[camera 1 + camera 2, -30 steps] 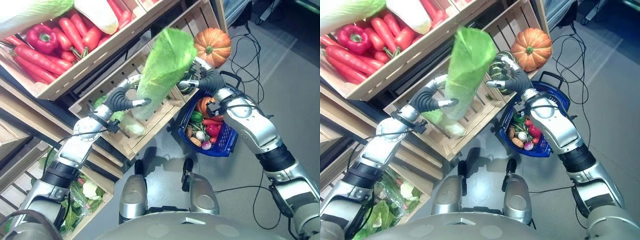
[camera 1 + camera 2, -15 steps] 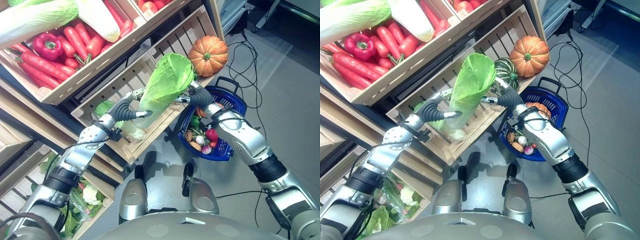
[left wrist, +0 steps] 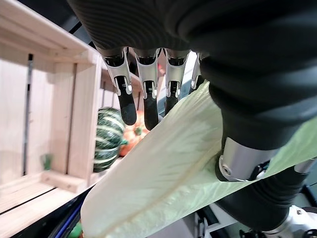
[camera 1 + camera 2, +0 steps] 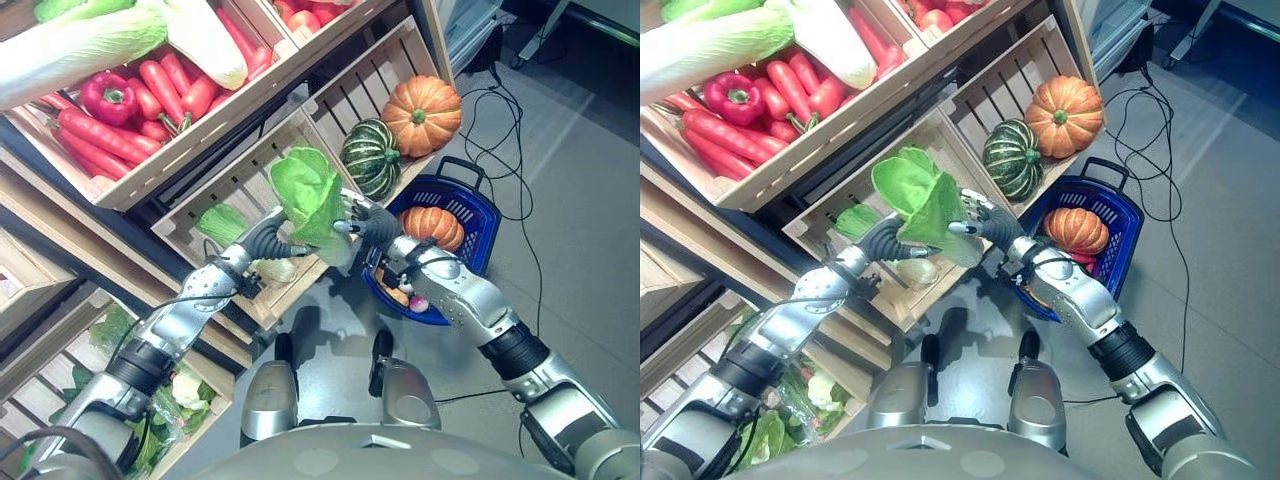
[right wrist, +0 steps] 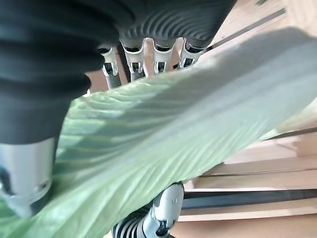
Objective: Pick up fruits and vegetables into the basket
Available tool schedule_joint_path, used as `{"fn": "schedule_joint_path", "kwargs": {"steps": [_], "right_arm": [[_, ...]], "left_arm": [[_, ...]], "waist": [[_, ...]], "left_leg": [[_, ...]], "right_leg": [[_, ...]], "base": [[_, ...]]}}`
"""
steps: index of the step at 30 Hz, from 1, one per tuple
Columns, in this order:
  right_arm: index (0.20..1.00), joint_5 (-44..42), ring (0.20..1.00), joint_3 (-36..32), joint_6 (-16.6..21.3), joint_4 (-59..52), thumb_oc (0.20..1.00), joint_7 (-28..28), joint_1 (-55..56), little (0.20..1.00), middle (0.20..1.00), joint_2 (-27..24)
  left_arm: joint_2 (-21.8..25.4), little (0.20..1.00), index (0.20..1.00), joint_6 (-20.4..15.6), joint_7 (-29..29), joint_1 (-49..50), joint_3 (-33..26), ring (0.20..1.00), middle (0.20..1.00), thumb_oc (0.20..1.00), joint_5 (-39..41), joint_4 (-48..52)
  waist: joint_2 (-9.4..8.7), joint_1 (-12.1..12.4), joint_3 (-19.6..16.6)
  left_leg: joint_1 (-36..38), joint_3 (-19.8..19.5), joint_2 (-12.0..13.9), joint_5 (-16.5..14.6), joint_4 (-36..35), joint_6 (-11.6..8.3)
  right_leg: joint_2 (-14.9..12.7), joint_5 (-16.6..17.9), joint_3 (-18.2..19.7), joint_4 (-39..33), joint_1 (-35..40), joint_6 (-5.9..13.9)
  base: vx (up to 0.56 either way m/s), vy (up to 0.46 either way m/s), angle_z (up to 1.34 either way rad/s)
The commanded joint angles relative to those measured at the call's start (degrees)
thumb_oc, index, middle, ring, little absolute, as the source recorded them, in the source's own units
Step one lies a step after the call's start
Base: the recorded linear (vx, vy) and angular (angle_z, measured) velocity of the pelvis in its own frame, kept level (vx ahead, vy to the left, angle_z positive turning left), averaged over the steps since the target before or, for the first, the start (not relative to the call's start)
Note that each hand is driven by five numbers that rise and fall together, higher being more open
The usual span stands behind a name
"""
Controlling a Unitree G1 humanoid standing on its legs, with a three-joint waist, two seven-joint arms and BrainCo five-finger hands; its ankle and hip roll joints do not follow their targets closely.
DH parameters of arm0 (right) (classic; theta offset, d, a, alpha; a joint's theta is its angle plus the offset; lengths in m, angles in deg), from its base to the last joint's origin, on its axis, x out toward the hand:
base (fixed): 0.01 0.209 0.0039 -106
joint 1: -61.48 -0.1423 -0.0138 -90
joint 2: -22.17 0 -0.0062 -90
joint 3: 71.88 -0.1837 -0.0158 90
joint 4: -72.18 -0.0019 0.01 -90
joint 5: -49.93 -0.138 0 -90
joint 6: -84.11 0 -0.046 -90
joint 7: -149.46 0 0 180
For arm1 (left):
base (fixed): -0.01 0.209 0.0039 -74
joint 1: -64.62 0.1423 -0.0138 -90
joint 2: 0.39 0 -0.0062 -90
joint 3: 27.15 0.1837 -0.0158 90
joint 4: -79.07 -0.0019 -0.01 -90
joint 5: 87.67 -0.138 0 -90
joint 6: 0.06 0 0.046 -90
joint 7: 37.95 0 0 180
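A large green leafy cabbage [image 4: 310,200] hangs in the air between my two hands, in front of the lower wooden crate [image 4: 255,165]. My left hand [image 4: 272,240] grips its lower left side, thumb on one face and fingers [image 3: 148,94] on the other. My right hand [image 4: 366,222] is open against its right side, with the cabbage [image 5: 173,139] lying across its palm. The blue basket [image 4: 474,198] stands on the floor just right of the hands. It holds an orange pumpkin [image 4: 432,225] and small vegetables.
A green striped squash [image 4: 372,168] and an orange pumpkin [image 4: 422,100] sit in the crate beside the basket. One more cabbage lies in the lower crate. Red peppers [image 4: 130,110] fill the upper crate. Leafy greens [image 4: 165,400] sit in a low bin at bottom left.
My left hand has brought the cabbage down and a little towards me, from in front of the upper crates to the lower crate's front edge. The view has shifted too.
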Motion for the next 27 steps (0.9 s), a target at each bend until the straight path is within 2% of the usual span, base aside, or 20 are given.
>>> {"fn": "schedule_joint_path", "kwargs": {"steps": [1, 6, 14, 17, 22, 27], "right_arm": [[1.0, -2.0, 1.0, 6.9, 1.4, -4.0, 1.0, -7.1, -1.6, 1.0, 1.0, 6.5], [1.0, 0.8, 1.0, 8.0, 1.6, -3.8, 1.0, -7.8, -1.9, 1.0, 1.0, 5.7], [1.0, 14.8, 1.0, 8.1, 7.4, -3.2, 1.0, -6.9, -2.9, 1.0, 1.0, 2.8], [1.0, 19.4, 1.0, 8.2, 8.1, -3.6, 1.0, -7.8, -3.4, 1.0, 1.0, 1.7], [1.0, 24.7, 1.0, 9.7, 7.6, -4.7, 1.0, -10.5, -5.5, 1.0, 1.0, -0.5], [1.0, 24.9, 1.0, 11.5, 6.9, -4.5, 1.0, -13.1, -6.7, 1.0, 1.0, -0.8]], "left_arm": [[-3.3, 0.2, 0.2, -2.3, 1.0, -6.4, 5.7, 0.2, 0.2, 0.2, -3.6, 4.3], [-3.2, 0.2, 0.2, -0.8, 2.5, -7.1, 7.4, 0.2, 0.2, 0.2, -5.1, 4.5], [-2.4, 0.2, 0.2, 2.5, 4.5, -7.7, 9.2, 0.2, 0.2, 0.2, -7.6, 3.9], [-2.3, 0.2, 0.2, 3.5, 5.5, -7.8, 9.0, 0.2, 0.2, 0.2, -7.5, 4.0], [-2.0, 0.2, 0.2, 5.5, 8.9, -8.3, 9.3, 0.2, 0.2, 0.2, -7.1, 4.3], [-2.1, 0.2, 0.2, 7.8, 11.2, -8.8, 10.1, 0.2, 0.2, 0.2, -5.8, 3.6]], "waist": [[-2.22, -0.3, -0.7], [-2.35, -0.5, -0.8], [-2.35, -1.2, -0.9], [-2.34, -1.3, -0.9], [-2.35, -1.2, -0.7], [-2.39, -1.1, -0.7]], "left_leg": [[-0.5, 1.2, 0.4, -4.1, 1.4, 1.52], [0.0, 1.4, 0.5, -4.1, 1.0, 1.63], [0.7, 1.6, 0.6, -4.3, 0.6, 1.73], [0.7, 1.6, 0.5, -4.4, 0.6, 1.8], [0.9, 1.4, 0.4, -4.6, 0.7, 1.87], [1.1, 1.2, 0.3, -4.7, 0.6, 1.9]], "right_leg": [[-3.6, -4.6, 0.7, -2.1, 5.8, 5.15], [-3.5, -4.5, 0.8, -2.3, 6.0, 5.26], [-3.3, -4.7, 1.4, -2.5, 6.3, 5.44], [-3.2, -4.8, 1.6, -2.5, 6.4, 5.39], [-3.2, -5.1, 1.8, -2.3, 6.4, 5.34], [-3.3, -5.1, 1.9, -2.4, 6.7, 5.39]], "base": [[0.0, 0.0, 0.0], [0.0, -0.001, 0.01], [0.0, 0.0, 0.01], [0.0, 0.0, 0.0], [0.0, 0.0, 0.0], [0.0, 0.0, 0.0]]}}
